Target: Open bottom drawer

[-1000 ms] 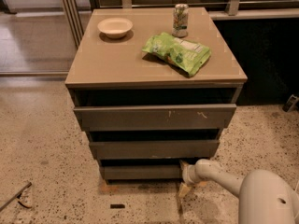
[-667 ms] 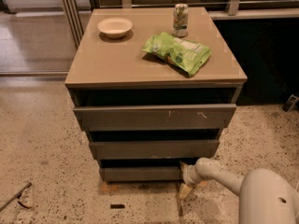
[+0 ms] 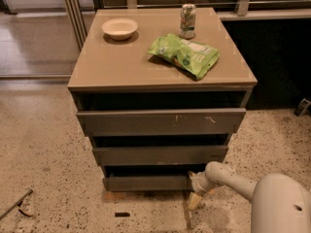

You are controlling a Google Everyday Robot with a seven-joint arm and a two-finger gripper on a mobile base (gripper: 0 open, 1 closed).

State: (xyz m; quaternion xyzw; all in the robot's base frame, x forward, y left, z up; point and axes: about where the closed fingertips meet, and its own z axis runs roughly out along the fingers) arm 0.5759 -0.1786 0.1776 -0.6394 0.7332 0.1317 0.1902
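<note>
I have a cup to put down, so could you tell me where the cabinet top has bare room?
The front-left of the cabinet top, in front of the bowl and left of the bag, is bare. The right half is crowded: the can stands just behind the bag. The gripper is low at the right end of the bottom drawer.

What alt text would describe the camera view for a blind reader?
The robot's hand is low at the right end of the bottom drawer of a tan-topped cabinet; a bowl, a can and a green snack bag are on top.
</note>
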